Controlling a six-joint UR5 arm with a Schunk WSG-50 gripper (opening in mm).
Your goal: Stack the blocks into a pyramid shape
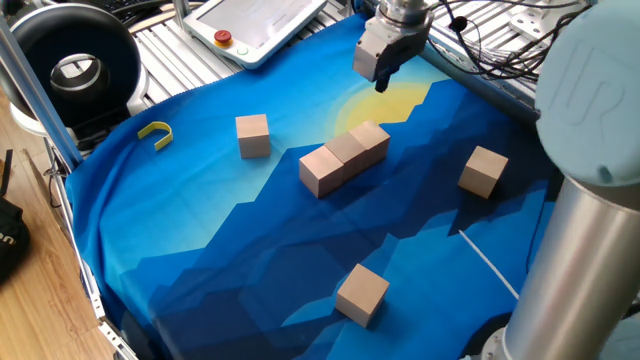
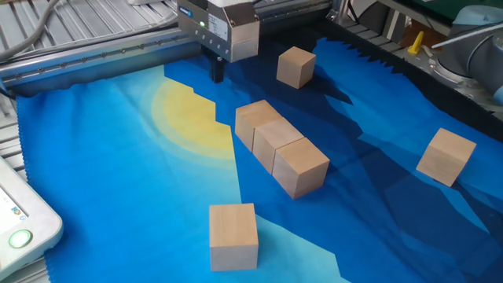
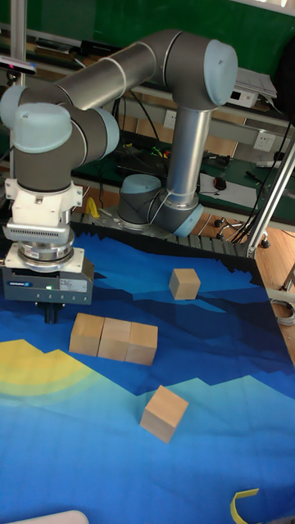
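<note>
Three tan blocks (image 2: pixel 275 141) lie touching in a row mid-cloth, also seen as a row of blocks (image 1: pixel 345 155) and blocks (image 3: pixel 115 337). Three more blocks lie apart: one block (image 1: pixel 253 135), one block (image 1: pixel 484 170) and one block (image 1: pixel 361 293). My gripper (image 2: pixel 218 75) hangs above the cloth beside the yellow sun patch, just off one end of the row. In the first fixed view the gripper (image 1: pixel 380 82) shows its dark fingers together with nothing between them. The tall view puts the gripper (image 3: pixel 51 313) left of the row.
A small yellow hook (image 1: pixel 155 133) lies near the cloth's edge. A white pendant with a red button (image 1: pixel 250 25) and a black round device (image 1: pixel 75 65) sit beyond the cloth. The arm's grey column (image 1: pixel 575 230) stands at one corner.
</note>
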